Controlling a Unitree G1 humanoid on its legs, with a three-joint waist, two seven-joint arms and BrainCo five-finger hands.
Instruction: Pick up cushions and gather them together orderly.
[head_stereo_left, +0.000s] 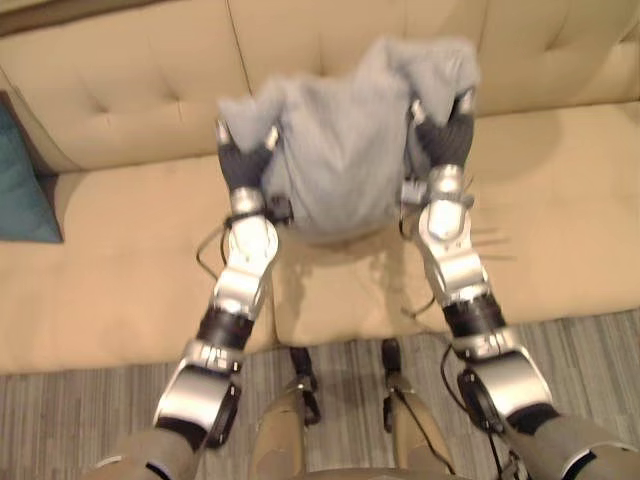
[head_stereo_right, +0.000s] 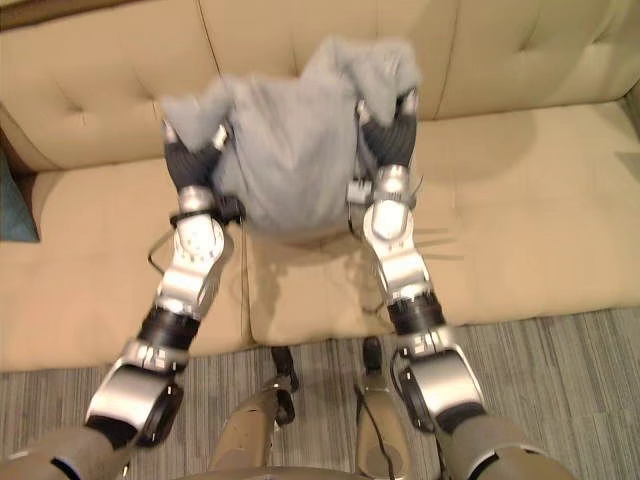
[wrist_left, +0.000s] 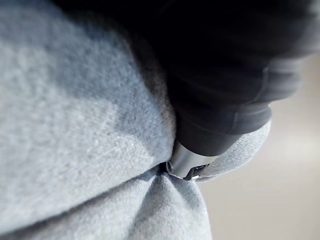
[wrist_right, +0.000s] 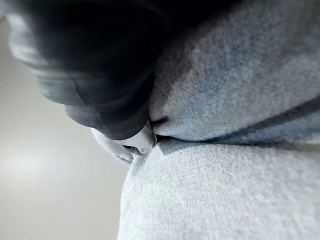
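- The grey cushion blocks the middle of the sofa.
- The seat is bare on the right side.
- A teal cushion lies at the far left end.

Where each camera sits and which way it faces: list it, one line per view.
Left eye: on the head, looking down at the sofa; both arms show, left hand and right hand at the cushion.
Right eye: beside it, same scene, same arms.
Left wrist: on the left wrist, looking along the hand's dark cover into the cushion.
Right wrist: on the right wrist, likewise, its own dark cover showing.
Shared: all four show the cushion.
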